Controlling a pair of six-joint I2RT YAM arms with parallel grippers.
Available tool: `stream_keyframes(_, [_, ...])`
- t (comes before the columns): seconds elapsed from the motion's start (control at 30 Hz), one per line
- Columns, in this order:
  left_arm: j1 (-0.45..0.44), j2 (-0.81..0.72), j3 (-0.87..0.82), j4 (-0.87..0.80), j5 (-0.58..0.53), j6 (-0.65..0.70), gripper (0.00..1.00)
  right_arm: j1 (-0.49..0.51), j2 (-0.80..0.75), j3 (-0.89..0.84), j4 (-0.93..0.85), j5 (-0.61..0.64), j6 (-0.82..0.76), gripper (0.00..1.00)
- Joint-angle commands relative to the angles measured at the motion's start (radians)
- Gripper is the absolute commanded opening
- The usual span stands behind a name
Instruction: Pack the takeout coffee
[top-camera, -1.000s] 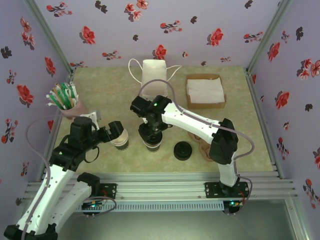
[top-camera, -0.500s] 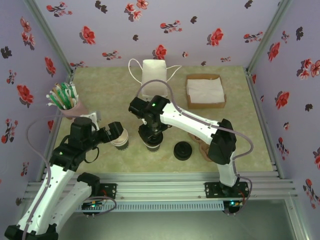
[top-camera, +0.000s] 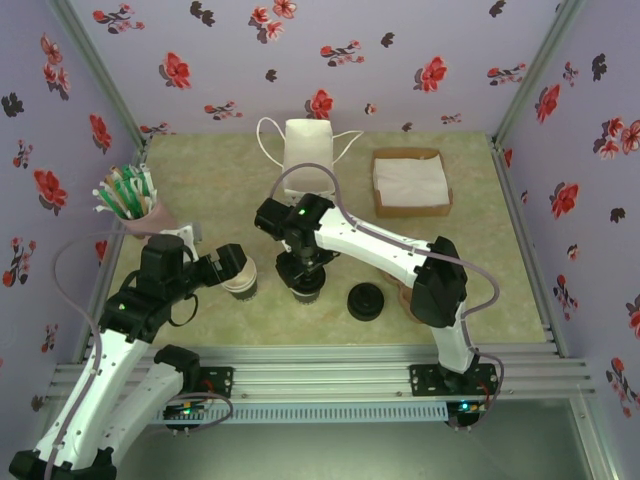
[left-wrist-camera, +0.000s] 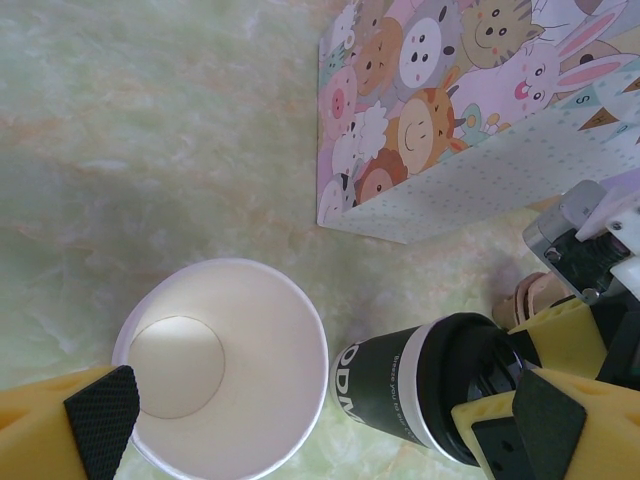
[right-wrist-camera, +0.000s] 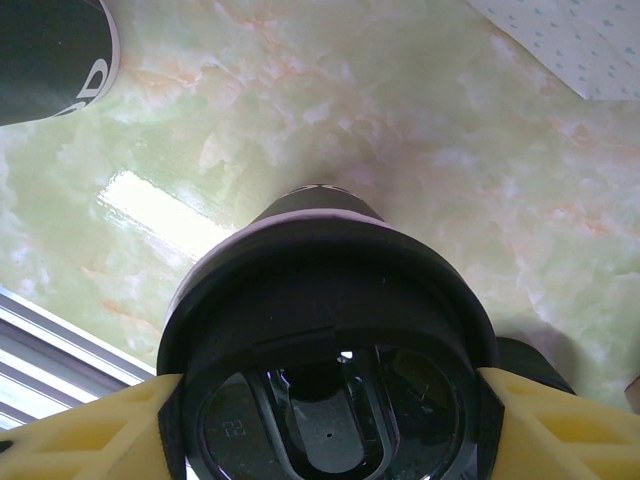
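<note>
At the left edge of the pale green marbled bench (top-camera: 200, 190) you have a pink cup (top-camera: 140, 216) stuffed with green and white wrapped sticks (top-camera: 122, 190).

Right of it, toward the near edge, your left tool (left-wrist-camera: 320, 425) is spread as wide as it goes and has hold of nothing. The left wrist view shows one black pad (left-wrist-camera: 100, 410) beside the rim of a lidless white paper cup (left-wrist-camera: 225, 370), which stands open and empty inside, with no finger touching it.

Just right of that cup, with a sliver of bench between them, is the takeout coffee (left-wrist-camera: 400, 390), a small black paper cup under a round black plastic lid. It sits around the middle of the bench, closer to the near edge than the far one.

Your right tool (right-wrist-camera: 325, 425) comes down on it from above, partly open, and its yellow fingers (right-wrist-camera: 85, 430) press against the lid on both sides. The cup's base rests on the bench.

Further right, near the near edge, lies a stack of loose black plastic lids (top-camera: 366, 301), apart from the coffee.

At the far edge stands a white paper bag with looped handles (top-camera: 308, 150), and one side is printed with cartoon animals (left-wrist-camera: 440, 90). Toward the far right corner sits a brown cardboard tray (top-camera: 410, 210) of white napkins (top-camera: 410, 178)
</note>
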Motion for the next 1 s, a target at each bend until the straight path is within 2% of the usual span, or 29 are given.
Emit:
stream_keyframes(0.0, [0.01,-0.011,-0.009,-0.011,0.009,0.023,0.99,0.01,0.016,0.026,-0.017,-0.001,-0.007,0.68])
stream_keyframes(0.97, [0.012,-0.012,-0.003,-0.012,0.009,0.026,0.99,0.017,0.056,0.047,-0.03,-0.004,-0.013,0.67])
